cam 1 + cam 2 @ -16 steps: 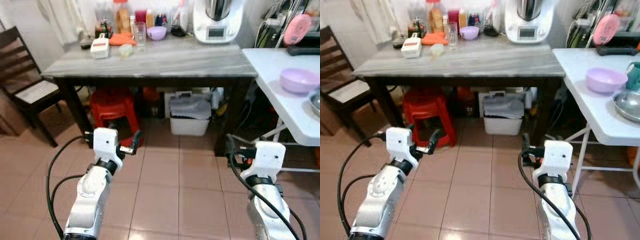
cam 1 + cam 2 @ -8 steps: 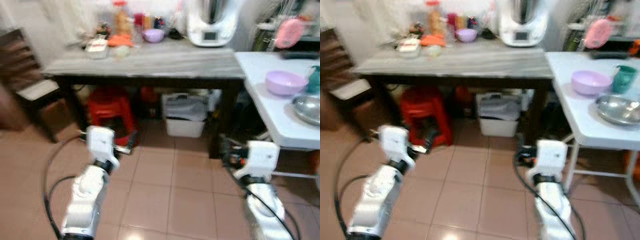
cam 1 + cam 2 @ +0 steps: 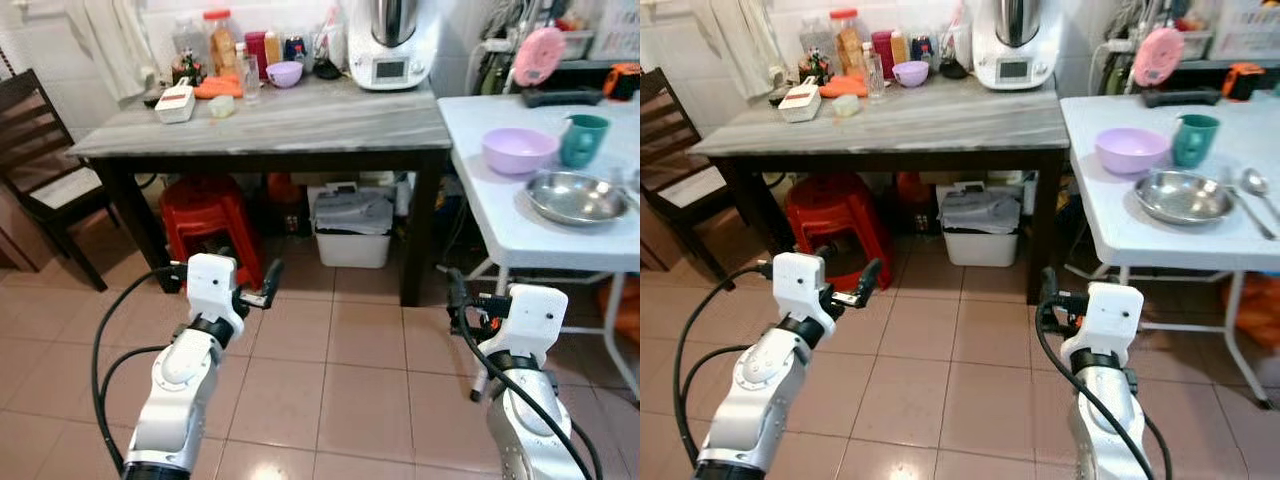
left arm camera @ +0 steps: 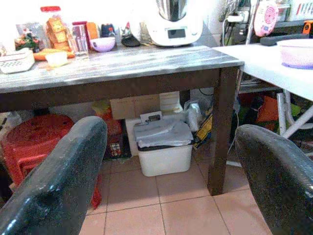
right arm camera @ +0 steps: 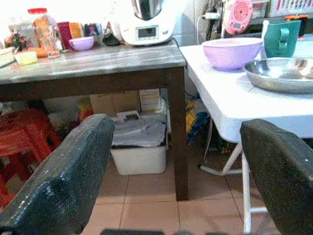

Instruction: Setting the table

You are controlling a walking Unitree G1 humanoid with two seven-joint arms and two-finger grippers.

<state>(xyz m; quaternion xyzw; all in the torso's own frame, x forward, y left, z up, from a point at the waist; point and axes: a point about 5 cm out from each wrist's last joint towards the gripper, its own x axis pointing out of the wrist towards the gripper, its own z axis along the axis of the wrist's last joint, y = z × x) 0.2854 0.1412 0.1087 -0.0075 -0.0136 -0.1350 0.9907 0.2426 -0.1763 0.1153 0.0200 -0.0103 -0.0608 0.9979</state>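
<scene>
- Both arms are held just above table height over the tiled floor, well apart from either table; the left gripper (image 3: 262, 290) has its fingers spread wide with nothing between them, and the right gripper (image 3: 1052, 300) is the same, wide and empty
- The tableware sits on the white tabletop (image 3: 1120, 225) to the robot's right: a purple bowl (image 3: 1131, 149), a teal mug (image 3: 1193, 139), a steel bowl (image 3: 1183, 195) and a spoon (image 3: 1257, 190) just beside it
- Risk: the steel bowl lies near the white tabletop's front edge, so a reach that comes in low could nudge it off (the purple bowl, just behind, would likely be pushed along too)
- Risk: the mug stands upright and close to the purple bowl; wide fingers closing on one may knock the other
- Risk: the white tabletop stands on thin folding legs (image 3: 1238, 330), and a bump while walking in could shake everything on it
- The dark tabletop (image 3: 300, 120) carries a crowd of bottles, a small purple bowl (image 3: 284, 73) and a white kitchen machine (image 3: 388, 42) at the back; labels are too small to read
- Hard to tell whether the mug holds anything, and the white tabletop's far right side is cut off
</scene>
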